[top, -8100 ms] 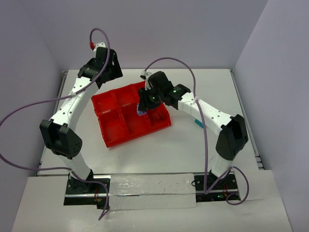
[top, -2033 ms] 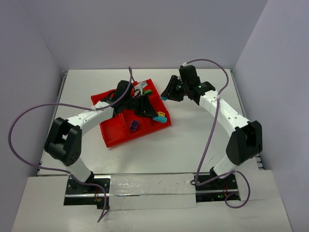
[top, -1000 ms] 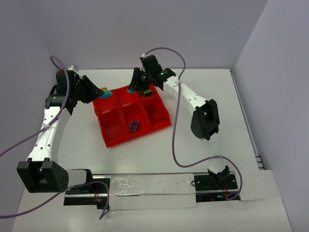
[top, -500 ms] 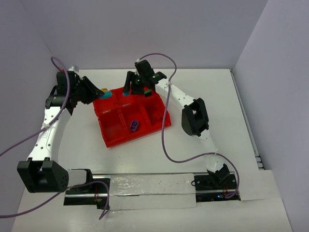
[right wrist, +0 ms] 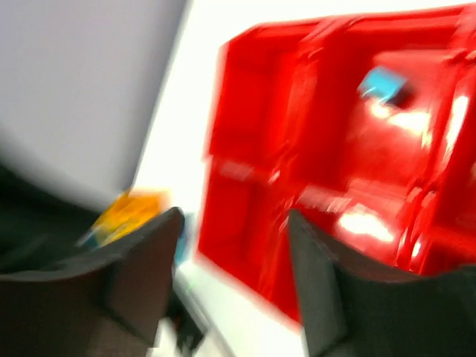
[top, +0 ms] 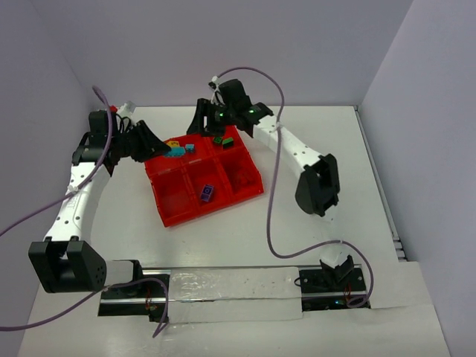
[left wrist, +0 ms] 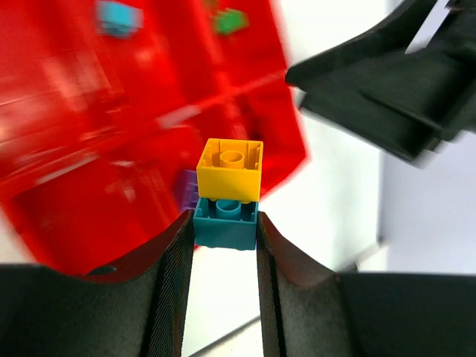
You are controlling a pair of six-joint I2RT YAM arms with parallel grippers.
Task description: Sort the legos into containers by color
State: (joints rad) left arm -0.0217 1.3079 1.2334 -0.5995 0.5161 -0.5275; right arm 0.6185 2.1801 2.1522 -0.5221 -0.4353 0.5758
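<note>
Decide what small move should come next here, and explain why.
Probably bring the right gripper, open and empty, across to pinch the yellow brick and pull it off. The left gripper is shut on the teal brick with the yellow one stacked on top, and the two colours belong in different compartments of the red tray.

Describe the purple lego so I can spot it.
Find the red tray on the white table. In the middle compartment of its near row lies one lego, by itself. It alone is purple; farther compartments hold a blue brick and a green brick.
</note>
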